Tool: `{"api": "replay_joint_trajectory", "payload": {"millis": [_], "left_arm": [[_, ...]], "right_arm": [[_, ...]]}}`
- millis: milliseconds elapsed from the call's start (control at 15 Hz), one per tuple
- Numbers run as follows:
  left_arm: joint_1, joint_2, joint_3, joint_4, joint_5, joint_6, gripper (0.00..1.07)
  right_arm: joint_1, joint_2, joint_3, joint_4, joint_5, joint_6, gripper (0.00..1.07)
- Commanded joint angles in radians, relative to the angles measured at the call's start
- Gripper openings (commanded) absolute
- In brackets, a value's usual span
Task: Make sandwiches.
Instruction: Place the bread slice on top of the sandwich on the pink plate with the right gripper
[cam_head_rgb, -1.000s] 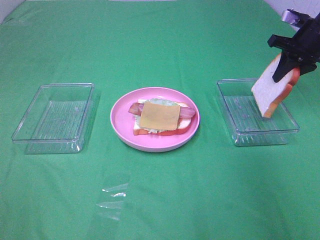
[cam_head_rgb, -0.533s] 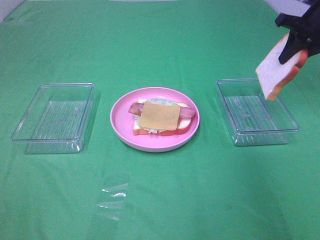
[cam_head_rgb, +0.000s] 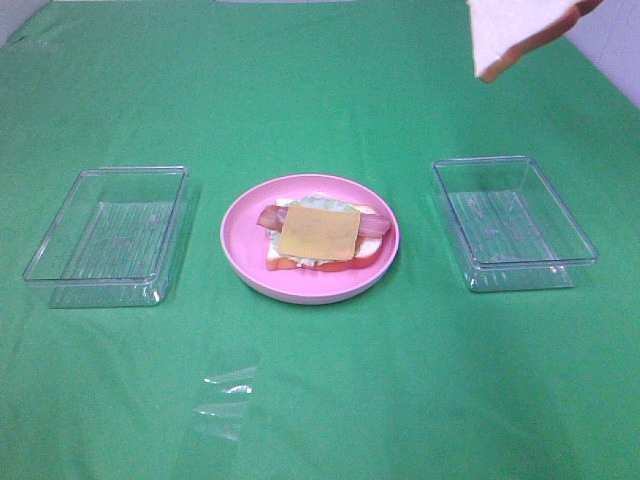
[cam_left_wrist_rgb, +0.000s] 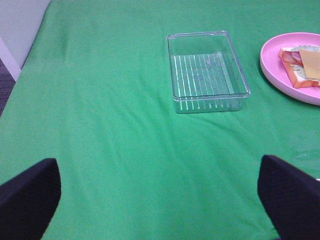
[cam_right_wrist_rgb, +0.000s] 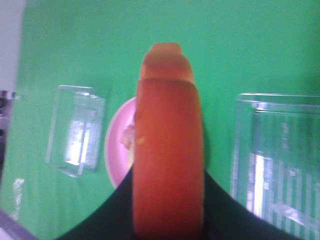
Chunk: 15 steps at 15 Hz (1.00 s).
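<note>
An open sandwich stack (cam_head_rgb: 318, 232) lies on the round pink plate (cam_head_rgb: 240, 250): a bread slice, lettuce and bacon, with a yellow cheese square on top. A second white bread slice (cam_head_rgb: 515, 35) with orange-brown crust hangs high over the far right of the table, and the arm carrying it is cut off by the frame edge. In the right wrist view my right gripper (cam_right_wrist_rgb: 168, 205) is shut on that slice (cam_right_wrist_rgb: 167, 150), seen crust-edge on. My left gripper (cam_left_wrist_rgb: 160, 200) is open and holds nothing, over bare cloth near the left tray (cam_left_wrist_rgb: 207, 72).
Two clear plastic trays flank the plate, one on the left (cam_head_rgb: 110, 235) and one on the right (cam_head_rgb: 512, 222), both without food. A scrap of clear film (cam_head_rgb: 225, 395) lies on the green cloth near the front.
My right gripper has carried the bread slice up and slightly left, from just above the right tray to the top edge of the exterior view. The plate and trays have not moved.
</note>
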Motion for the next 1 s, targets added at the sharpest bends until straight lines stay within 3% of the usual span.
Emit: {"api": "replay_joint_trajectory", "payload": {"millis": [67,200,333,733,1000], "left_arm": [[-0.001,-0.020,0.003,-0.006,-0.011,0.003,0.99],[-0.001,-0.020,0.003,-0.006,-0.011,0.003,0.99],[-0.001,-0.020,0.003,-0.006,-0.011,0.004,0.99],[-0.001,-0.020,0.003,-0.006,-0.011,0.004,0.99],[-0.001,-0.020,0.003,-0.006,-0.011,0.004,0.99]], "right_arm": [[0.001,-0.017,0.100,0.168,0.116,-0.086,0.00],[0.013,-0.017,0.205,0.236,0.107,-0.137,0.00],[0.084,-0.017,0.311,0.247,-0.006,-0.145,0.00],[0.320,0.050,0.328,0.271,-0.230,-0.125,0.00],[0.400,0.116,0.328,0.350,-0.330,-0.109,0.00]]}}
